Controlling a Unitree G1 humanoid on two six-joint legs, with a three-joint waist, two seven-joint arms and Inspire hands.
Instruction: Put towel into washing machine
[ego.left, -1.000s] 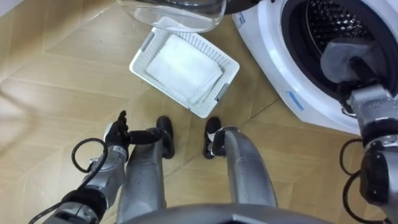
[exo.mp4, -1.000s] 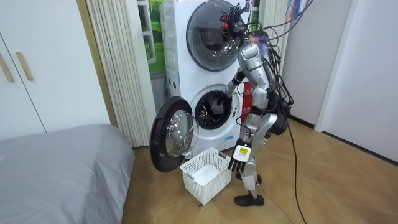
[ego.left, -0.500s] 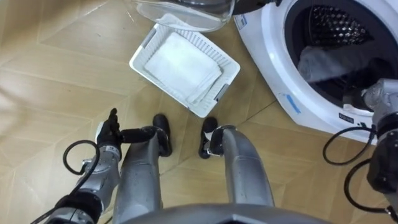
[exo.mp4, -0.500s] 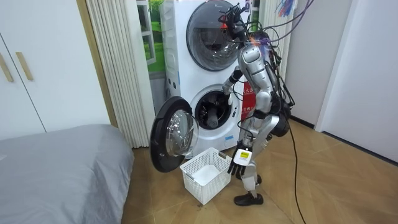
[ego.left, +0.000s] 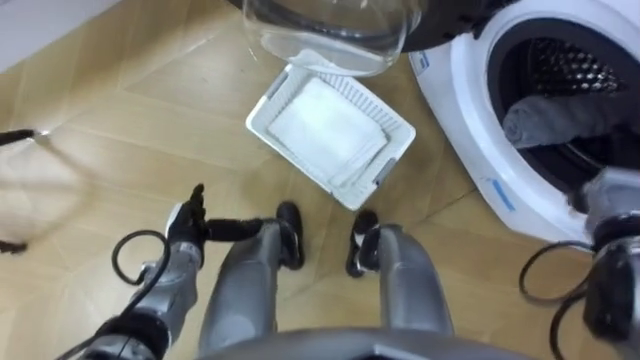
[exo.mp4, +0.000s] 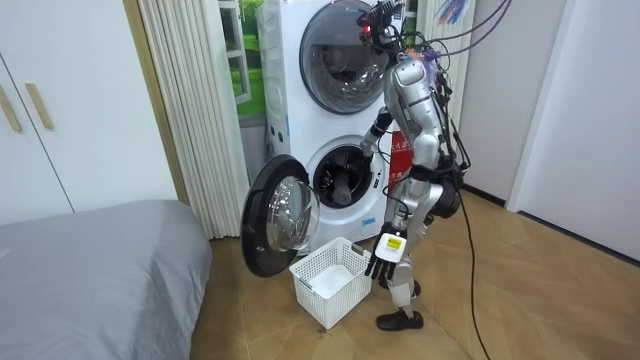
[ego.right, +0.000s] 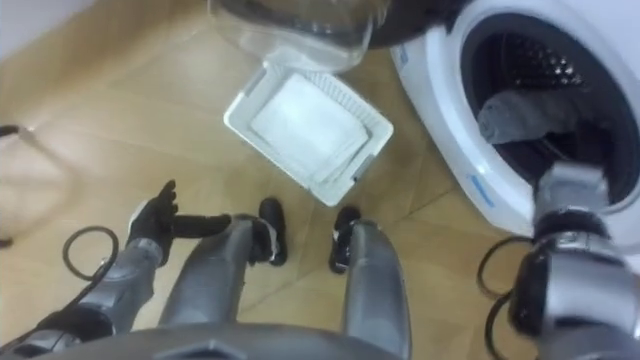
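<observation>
The left hand (ego.left: 187, 222) hangs low beside the robot's left leg, over the pale wooden plank floor (ego.left: 120, 130). Its dark fingers are straight and loosely spread, pointing away from the body, and it holds and touches nothing. The left arm drops almost straight from the shoulder.

The right arm bends at the elbow and reaches forward. In the room view it puts the right hand (exo.mp4: 366, 148) at the mouth of the lower drum. From where I stand I cannot tell how that hand is set. In the eye views the silver wrist sits at the rim of the opening, and the grey towel shows just beyond it in the drum.

The grey crumpled towel (ego.left: 555, 118) lies inside the drum of the white front-loading washing machine (ego.left: 470, 110), bunched low against the perforated metal wall. The round glass-fronted door (ego.left: 330, 30) stands swung wide open, on the side toward the room view's left.

A white slatted plastic laundry basket (ego.left: 300, 167) sits on the floor just ahead of the robot's feet, between them and the open door. The robot stands upright, close to the front of the machine. A second white drum machine (exo.mp4: 335, 45) is stacked above it. A bed with a grey cover (exo.mp4: 90, 260) lies well apart, toward the room view's left.
</observation>
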